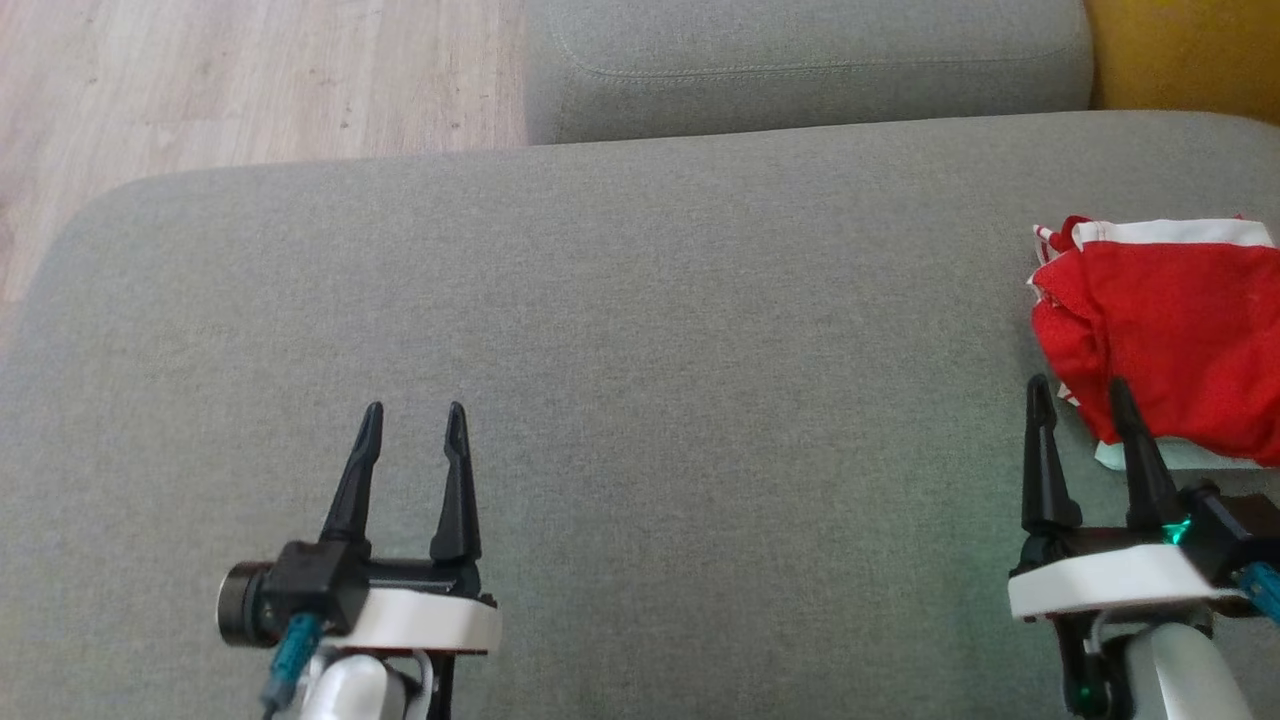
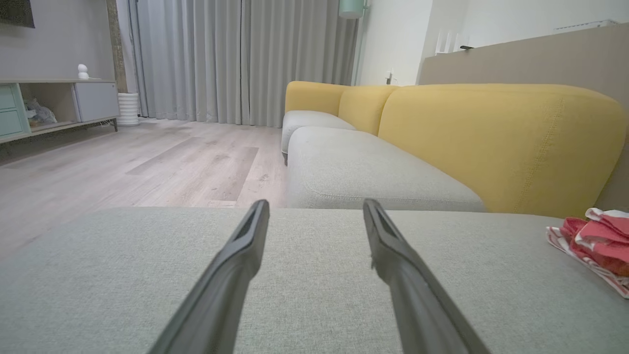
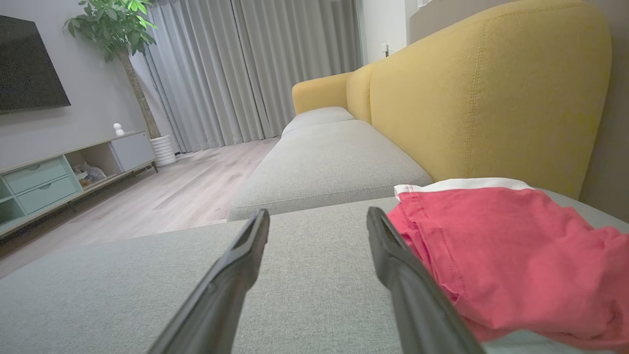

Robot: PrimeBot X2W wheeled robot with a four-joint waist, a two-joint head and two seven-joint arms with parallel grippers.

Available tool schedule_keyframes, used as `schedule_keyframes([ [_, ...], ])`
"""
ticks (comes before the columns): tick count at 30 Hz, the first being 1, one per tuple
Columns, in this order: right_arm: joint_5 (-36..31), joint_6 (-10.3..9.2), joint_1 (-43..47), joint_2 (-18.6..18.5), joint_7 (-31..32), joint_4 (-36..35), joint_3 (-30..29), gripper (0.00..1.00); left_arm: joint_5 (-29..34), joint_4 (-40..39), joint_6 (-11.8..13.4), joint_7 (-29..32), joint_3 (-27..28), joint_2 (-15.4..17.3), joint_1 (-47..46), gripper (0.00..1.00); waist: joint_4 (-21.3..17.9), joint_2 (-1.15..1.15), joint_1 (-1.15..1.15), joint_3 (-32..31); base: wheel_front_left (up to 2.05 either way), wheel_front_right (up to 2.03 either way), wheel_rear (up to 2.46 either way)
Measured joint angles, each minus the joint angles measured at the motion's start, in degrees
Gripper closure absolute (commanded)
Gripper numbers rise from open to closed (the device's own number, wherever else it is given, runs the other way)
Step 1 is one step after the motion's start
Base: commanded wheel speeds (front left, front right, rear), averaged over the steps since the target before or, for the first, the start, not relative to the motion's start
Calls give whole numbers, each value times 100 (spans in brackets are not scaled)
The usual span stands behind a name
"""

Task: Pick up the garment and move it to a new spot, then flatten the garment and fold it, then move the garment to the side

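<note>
Currently both pincers are standing wide and empty: left pincer (image 1: 414, 410) hovering over the near-left part of the grey woven sofa cushion (image 1: 640, 330), right pincer (image 1: 1079, 383) hovering over its near-right part, just beside the crumpled red fabric garment with white trim (image 1: 1160, 320).

Risk, as judged: garment is lying bunched in layers at the cushion's right edge, so a shallow pinch could be catching one layer only, leaving the rest dragging or twisting.

Garment is looking thin, soft, rumpled; white band showing along its far side.

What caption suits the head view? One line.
Open left tool and right tool above grey cushion; red garment beside the right.
</note>
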Motion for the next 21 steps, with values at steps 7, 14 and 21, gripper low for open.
schedule_keyframes([
  [7, 0, 0, -1, 0, -13, -2, 68, 0, -140, 78, -9, 0, 69, -1, -34, 0, -57, 0, 0, 12, 0, 0, 0],
  [14, 0, 0, -3, 0, -13, 0, 133, 0, -242, 288, -53, 0, 73, -1, -46, 0, -102, 0, 0, 4, 0, 0, 0],
  [21, 3, 0, -3, 0, -13, 3, 148, 0, -390, 361, -53, 0, 92, -1, -47, 0, -111, 0, 0, -22, 0, 0, 0],
])
